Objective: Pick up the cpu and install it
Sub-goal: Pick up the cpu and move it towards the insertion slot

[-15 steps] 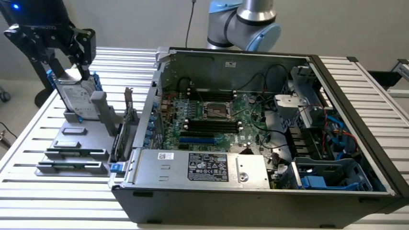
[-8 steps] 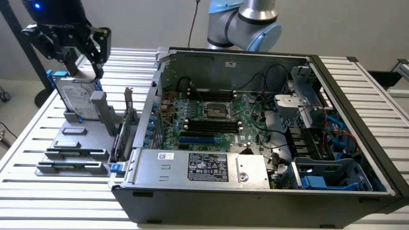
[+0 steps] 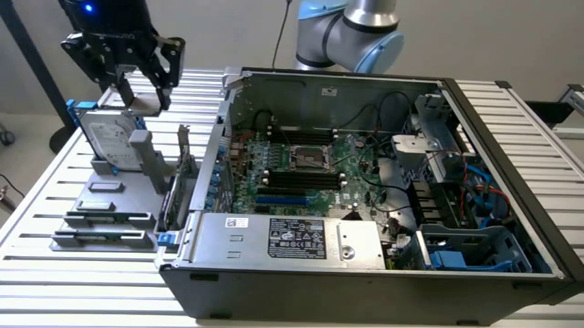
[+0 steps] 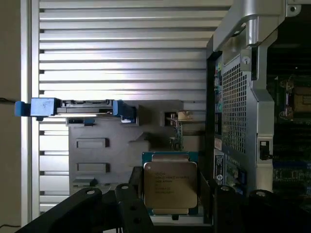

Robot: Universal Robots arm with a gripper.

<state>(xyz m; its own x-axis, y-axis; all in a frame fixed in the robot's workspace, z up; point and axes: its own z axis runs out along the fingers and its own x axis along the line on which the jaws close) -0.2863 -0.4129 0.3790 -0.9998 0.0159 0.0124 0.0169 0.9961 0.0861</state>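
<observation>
**Cpu in the claw, above the rack**

I am holding the cpu (image 4: 170,187) in the claw (image 3: 142,101), with the fingers clenching two opposite edges. The chip is hanging flat, its metal top facing the wrist camera. The claw is hovering over the far end of the grey rack (image 3: 100,205) at the exterior view's left, just above the hard drive (image 3: 105,140) standing there. It is well apart from the open case (image 3: 273,294) to the right. Rack and case are both sitting on the slatted surface (image 3: 55,273).

I am judging the pick-up as done and the carry to the board as the step in hand. The socket (image 3: 310,158) is showing in the middle of the board, inside the case. Reaching it is calling for a path over the case wall. It is also calling for a level chip, squared to the socket and going down without tilting.
</observation>
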